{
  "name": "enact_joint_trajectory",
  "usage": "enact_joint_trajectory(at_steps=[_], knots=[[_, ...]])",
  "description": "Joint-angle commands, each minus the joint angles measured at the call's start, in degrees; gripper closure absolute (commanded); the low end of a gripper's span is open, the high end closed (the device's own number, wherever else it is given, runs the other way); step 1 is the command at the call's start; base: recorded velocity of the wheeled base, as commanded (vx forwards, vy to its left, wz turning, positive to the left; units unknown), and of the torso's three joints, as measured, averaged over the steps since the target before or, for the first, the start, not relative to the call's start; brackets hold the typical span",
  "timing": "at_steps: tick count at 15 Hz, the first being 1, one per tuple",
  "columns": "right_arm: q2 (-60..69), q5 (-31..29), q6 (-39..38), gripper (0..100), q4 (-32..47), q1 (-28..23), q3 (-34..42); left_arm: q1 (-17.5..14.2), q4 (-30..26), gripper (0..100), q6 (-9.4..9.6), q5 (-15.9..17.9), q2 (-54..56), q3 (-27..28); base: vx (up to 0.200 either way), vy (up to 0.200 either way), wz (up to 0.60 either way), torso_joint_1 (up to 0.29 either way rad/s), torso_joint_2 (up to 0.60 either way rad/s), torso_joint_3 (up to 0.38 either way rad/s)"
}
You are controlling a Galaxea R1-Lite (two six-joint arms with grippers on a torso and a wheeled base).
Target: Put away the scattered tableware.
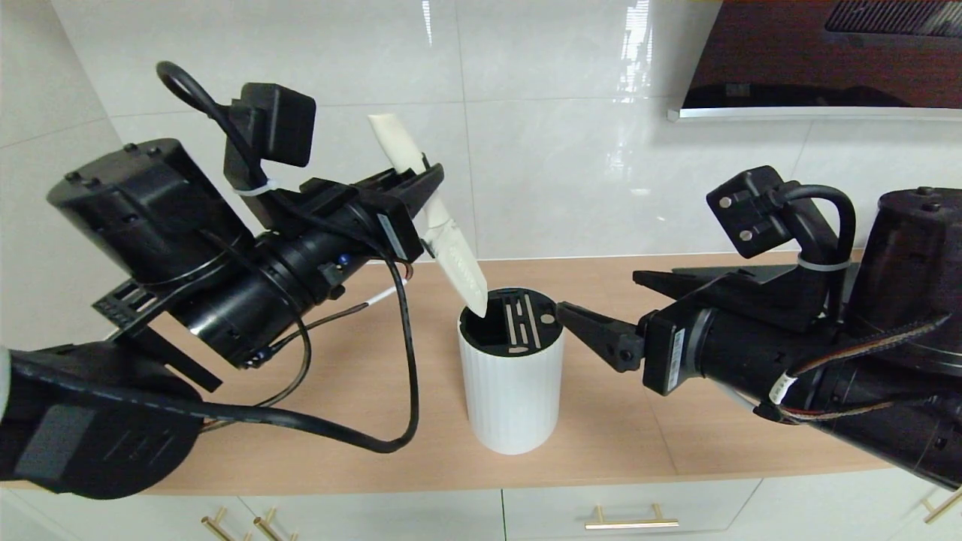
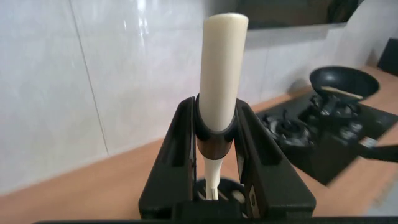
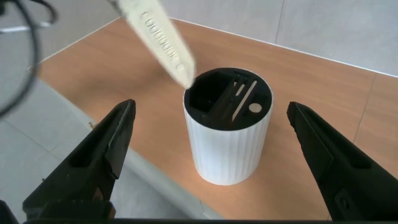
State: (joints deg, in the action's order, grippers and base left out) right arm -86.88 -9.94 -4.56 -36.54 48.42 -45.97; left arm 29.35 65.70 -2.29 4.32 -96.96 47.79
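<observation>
The white knife (image 1: pixel 455 255) hangs tilted, tip at the slot of the ribbed holder (image 1: pixel 513 383) on the tabletop (image 1: pixel 714 443). Print runs along its blade, seemingly too small to read. The left pincer (image 1: pixel 425 197) clamps its handle; the right pincer (image 1: pixel 597 291) gapes wide beside the holder.

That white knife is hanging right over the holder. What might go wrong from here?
The knife, pinched in the left claw, is tilted with its tip at the rim of the holder. Lowered at that slant, it might catch the edge rather than slide in. Such a snag could tip the tall holder, since the right claw stands open beside it, not gripping it.
</observation>
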Motion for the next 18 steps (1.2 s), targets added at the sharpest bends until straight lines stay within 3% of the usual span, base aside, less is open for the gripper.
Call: enact_joint_trajectory(at_steps=[1,8,18], knots=[[-0.39,0.0,-0.01,0,-0.03,0.01,0.0,0.09,0.75,100,0.09,-0.01,-3.85,-0.24,0.0,0.0,0.0,0.0,0.0,0.0],[-1.27,0.0,-0.01,0,-0.29,0.01,0.0,2.64,0.75,100,0.09,-0.18,-2.35,-1.64,0.0,0.0,0.0,0.0,0.0,0.0],[-1.18,0.0,-0.01,0,-0.38,-0.08,0.0,3.08,0.75,100,-0.17,-1.85,-10.0,-1.21,0.0,0.0,0.0,0.0,0.0,0.0]])
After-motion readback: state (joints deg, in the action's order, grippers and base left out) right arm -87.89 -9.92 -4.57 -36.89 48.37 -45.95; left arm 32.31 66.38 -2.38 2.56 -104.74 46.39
